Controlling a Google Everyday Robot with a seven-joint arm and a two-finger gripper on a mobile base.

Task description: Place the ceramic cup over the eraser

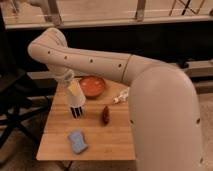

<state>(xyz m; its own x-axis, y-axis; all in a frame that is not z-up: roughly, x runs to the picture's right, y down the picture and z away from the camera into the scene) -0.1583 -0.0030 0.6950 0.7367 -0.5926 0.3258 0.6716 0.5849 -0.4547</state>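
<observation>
Cup (75, 90), cream and tapered, sits at the gripper (76, 101), directly above the striped eraser (77, 111), which stands upright on the table (115, 142) just below the tool. How the jaws stand around the cup cannot be told; the cup appears carried at the tool's end. The eraser's dark lower part shows beneath the cup; whether the rim already surrounds its top cannot be told. The bowl (92, 86) lies just beyond the tool on its far side, the red oval (105, 114) near it on the side toward the robot's body, the blue pad (77, 141) nearer the camera, and a small white object (120, 96) past the bowl.

Risks, as judged: the cup is barely wider than the eraser, so a slight sideways offset would land the rim on the block's top edge and tip it over. A tilted cup could jam on one corner. Early release would drop the cup, which could bounce off or knock the eraser. On retreat, the tool could drag the cup or brush the bowl.
</observation>
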